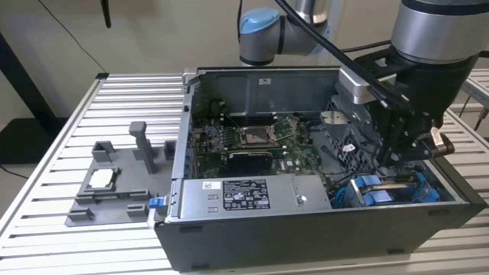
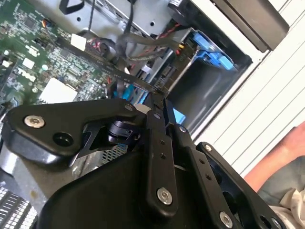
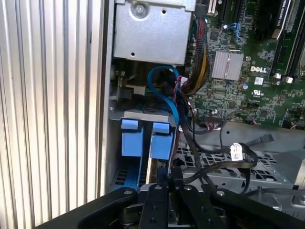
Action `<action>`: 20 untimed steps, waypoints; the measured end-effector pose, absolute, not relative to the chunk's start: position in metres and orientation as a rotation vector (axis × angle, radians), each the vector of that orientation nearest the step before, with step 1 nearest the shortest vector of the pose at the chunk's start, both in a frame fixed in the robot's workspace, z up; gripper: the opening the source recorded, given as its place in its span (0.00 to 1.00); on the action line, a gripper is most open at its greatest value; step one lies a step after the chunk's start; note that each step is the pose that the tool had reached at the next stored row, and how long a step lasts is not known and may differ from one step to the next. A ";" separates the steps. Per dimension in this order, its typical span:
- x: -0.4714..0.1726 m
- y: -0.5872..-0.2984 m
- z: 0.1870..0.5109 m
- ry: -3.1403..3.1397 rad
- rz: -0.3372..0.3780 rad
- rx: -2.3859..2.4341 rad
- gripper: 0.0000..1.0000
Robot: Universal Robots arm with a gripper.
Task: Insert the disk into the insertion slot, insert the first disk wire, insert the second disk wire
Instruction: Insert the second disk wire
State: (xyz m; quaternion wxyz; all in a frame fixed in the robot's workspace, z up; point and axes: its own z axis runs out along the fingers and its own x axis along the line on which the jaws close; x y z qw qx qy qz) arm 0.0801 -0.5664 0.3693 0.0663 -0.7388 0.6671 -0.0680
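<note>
The disk (image 1: 386, 192) lies in the insertion slot (image 3: 143, 114), the grey bay at the case's front corner on the exterior view's right. Its blue end tabs (image 3: 145, 139) stand side by side at the bay's mouth. My gripper (image 1: 397, 163) reaches down into the case right above that bay. In the second wrist view its fingers (image 2: 155, 124) meet at the tips, pinching the end of a flat black disk wire (image 2: 136, 82). In the first wrist view the gripper (image 3: 167, 177) sits just below the blue tabs in the picture. A blue cable (image 3: 167, 93) loops over the bay.
The black computer case (image 1: 306, 235) lies open on a slatted metal table (image 1: 114, 91). Inside are the motherboard (image 1: 260, 140) and a grey power-supply box (image 1: 244, 197). A grey fixture (image 1: 114, 183) stands beside the case. Loose black wires (image 3: 224, 160) cross the bay. A person's hand (image 2: 281, 167) is nearby.
</note>
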 end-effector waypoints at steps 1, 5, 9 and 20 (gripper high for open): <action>0.081 -0.569 0.369 2.013 -0.203 -2.229 0.15; 0.082 -0.573 0.368 1.998 -0.155 -2.203 0.15; 0.082 -0.575 0.367 1.972 -0.082 -2.159 0.15; 0.096 -0.585 0.364 1.985 -0.001 -2.157 0.15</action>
